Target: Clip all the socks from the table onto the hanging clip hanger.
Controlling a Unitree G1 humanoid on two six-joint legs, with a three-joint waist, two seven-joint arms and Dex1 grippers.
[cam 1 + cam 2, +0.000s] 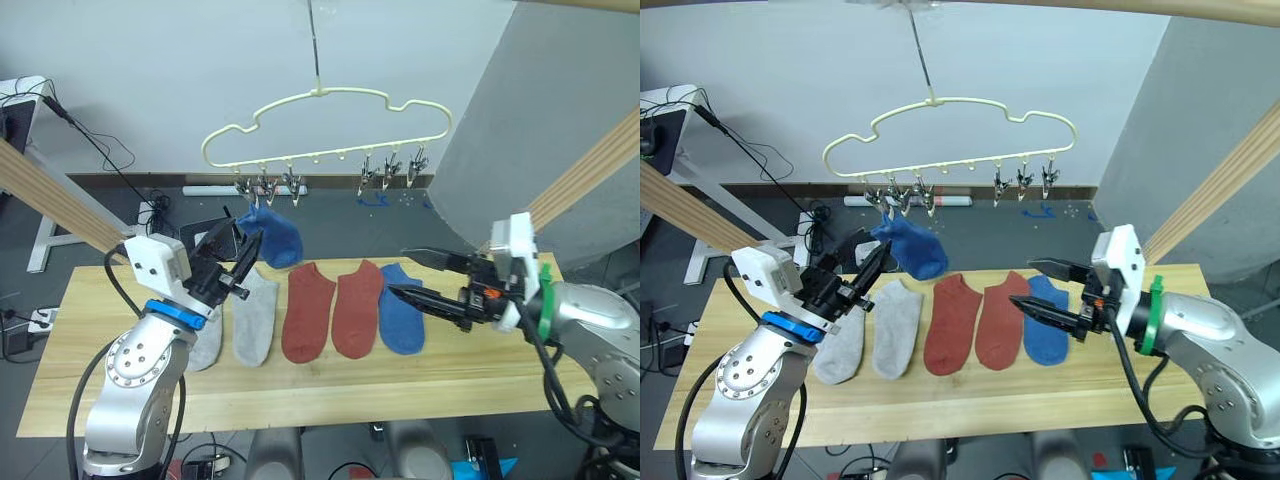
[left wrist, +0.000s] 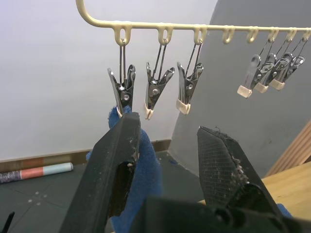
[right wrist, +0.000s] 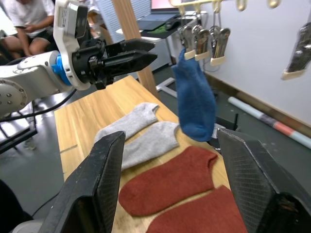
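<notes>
So one down, five to go. A blue sock [image 1: 272, 236] is already hanging from the leftmost clip [image 2: 122, 92] on the hanger [image 1: 330, 125], dangling over the back edge of the table [image 1: 90, 340]. The other five are flat on the wood in a row: two grey socks [image 1: 252, 315], two red socks [image 1: 330, 310] and the second blue sock [image 1: 401, 310] at the right end, all right next to each other.

Left gripper [image 1: 232, 260] is up by the hung sock with its fingers spread apart. In the left wrist view one finger [image 2: 112, 170] sits right in front of the blue fabric, so I can't fully tell if it's touching, but nothing looks pinched, so I'd call it empty.

Right gripper [image 1: 425, 277] is partly open too, holding nothing, hovering just above the blue sock on the table.

Five clips are free, two beside the used one and three bunched toward the right side. My guess is the table's blue sock gets picked next.
</notes>
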